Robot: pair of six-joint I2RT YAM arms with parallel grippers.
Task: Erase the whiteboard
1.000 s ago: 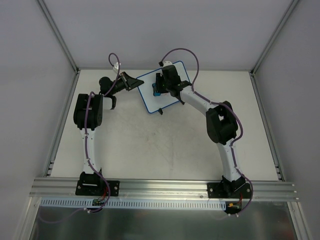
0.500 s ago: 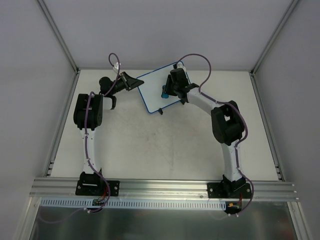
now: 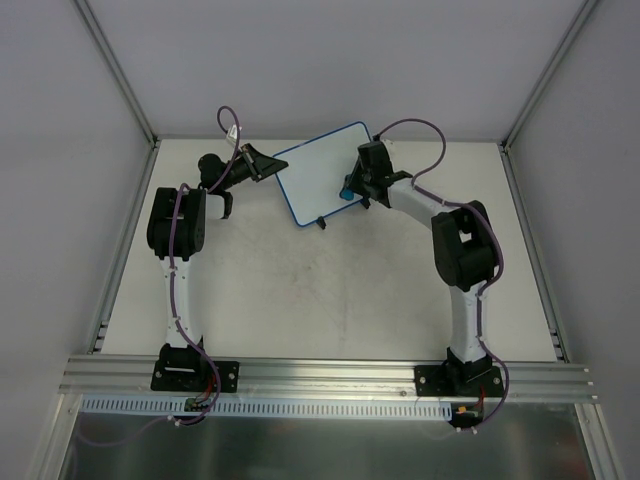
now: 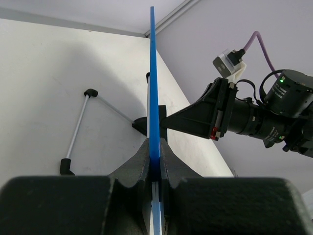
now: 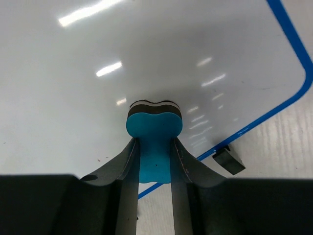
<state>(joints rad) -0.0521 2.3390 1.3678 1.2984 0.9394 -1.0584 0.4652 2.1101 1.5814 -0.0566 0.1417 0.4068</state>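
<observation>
The whiteboard [image 3: 315, 172], white with a thin blue rim, stands tilted at the back of the table. My left gripper [image 3: 268, 166] is shut on its left edge; in the left wrist view the blue rim [image 4: 153, 93] runs edge-on out of the closed gripper [image 4: 154, 157]. My right gripper [image 3: 350, 190] is shut on the blue bone-shaped eraser [image 3: 346, 191] near the board's lower right edge. In the right wrist view the eraser [image 5: 154, 128] presses on the board face [image 5: 98, 63], held in the gripper [image 5: 154, 147]. The face looks clean apart from tiny red specks.
A black foot [image 5: 228, 160] sits under the board's rim at the near right corner. The board's thin wire stand [image 4: 78, 125] with black tips rests on the table behind it. Grey walls and aluminium rails [image 3: 130, 90] enclose the table [image 3: 330, 290].
My right gripper has slid the eraser rightward across the board, from its middle to its lower right edge. The left gripper and the board have stayed put.
</observation>
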